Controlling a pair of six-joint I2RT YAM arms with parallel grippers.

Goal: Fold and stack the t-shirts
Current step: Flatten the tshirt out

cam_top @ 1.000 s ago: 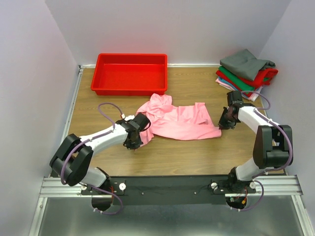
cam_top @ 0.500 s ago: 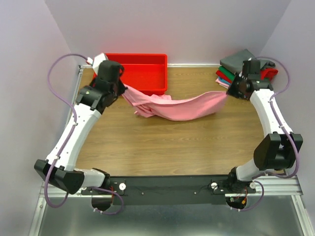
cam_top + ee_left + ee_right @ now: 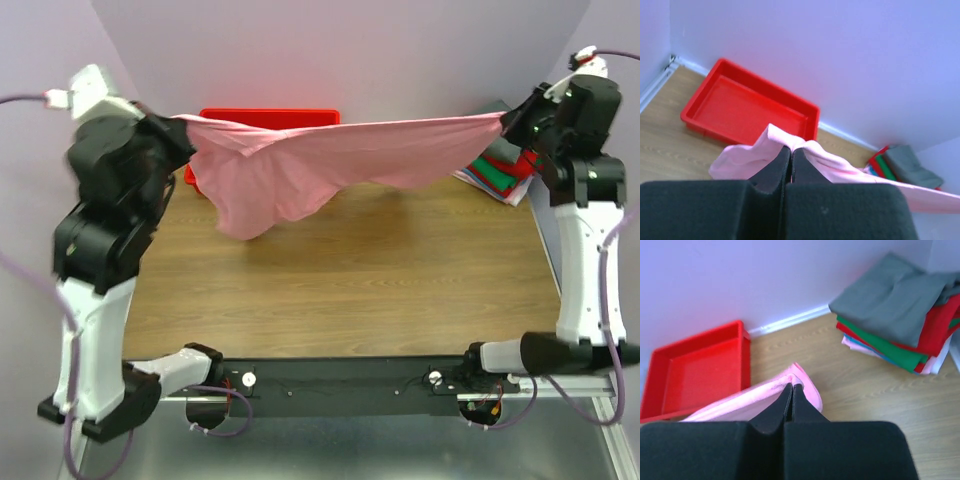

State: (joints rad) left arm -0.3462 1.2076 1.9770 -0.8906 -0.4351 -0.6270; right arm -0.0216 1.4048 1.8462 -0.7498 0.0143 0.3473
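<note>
The pink t-shirt (image 3: 320,160) hangs stretched in the air between my two grippers, high above the wooden table, with its loose part drooping at the left. My left gripper (image 3: 185,125) is shut on its left edge; the cloth bunches round the fingertips in the left wrist view (image 3: 790,148). My right gripper (image 3: 505,120) is shut on its right edge, seen in the right wrist view (image 3: 791,386). A stack of folded shirts (image 3: 500,172), grey on top over red, green and pale ones, lies at the far right corner (image 3: 900,325), partly hidden behind the pink shirt.
A red plastic tray (image 3: 265,117) stands at the far left by the back wall, mostly hidden by the shirt; it also shows in both wrist views (image 3: 740,110) (image 3: 695,370). Walls close the table on three sides.
Both arms have risen high and spread apart, lifting the pink shirt off the table and stretching it out between them.
</note>
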